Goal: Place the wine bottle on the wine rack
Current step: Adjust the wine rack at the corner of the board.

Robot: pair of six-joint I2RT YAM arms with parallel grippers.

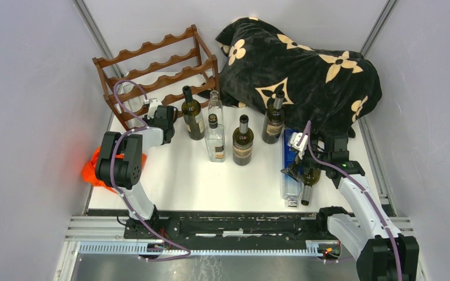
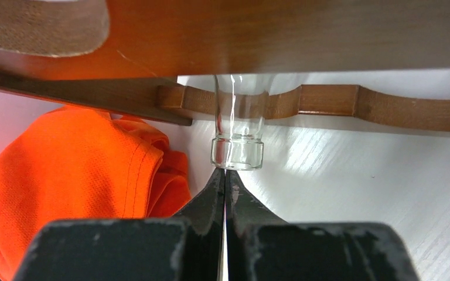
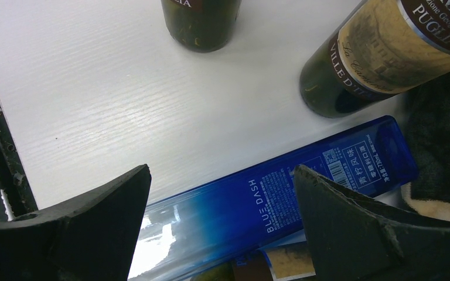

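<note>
The wine rack [image 1: 163,82] stands at the far left corner of the table [image 1: 176,175]. In the left wrist view, 1 clear glass bottle [image 2: 237,149] lies in the rack. Its neck pokes out beneath a scalloped rail [image 2: 328,102], and the glass of the neck looks empty. The left gripper [image 2: 225,175] has its fingers pressed together with nothing between them. Their tips sit right at the rim of that bottle's mouth, but contact cannot be told.

5 bottles stand upright on the table:
- 1 dark green bottle [image 1: 193,117], nearest the rack.
- 1 tall clear bottle [image 1: 214,104], just right of the green one.
- 1 clear bottle with a dark cap [image 1: 214,143], in front.
- 1 dark bottle [image 1: 242,143], beside the capped one.
- 1 dark labelled bottle [image 1: 274,122], against the blanket [image 1: 304,64].

The 2 clear ones look empty. What the 3 dark ones hold cannot be told.

2 more bottles lie side by side on the table at the right: 1 blue bottle [image 3: 258,205] and 1 dark bottle [image 1: 308,187]. The right gripper [image 3: 221,172] hangs over them with its fingers spread wide along the length of the blue bottle, gripping nothing.

That makes 8 bottles in all: 1 in the rack, 5 standing and 2 lying. There is also 1 black blanket with cream flowers, heaped at the back right, and 1 orange cloth [image 1: 94,167] at the table's left edge.
</note>
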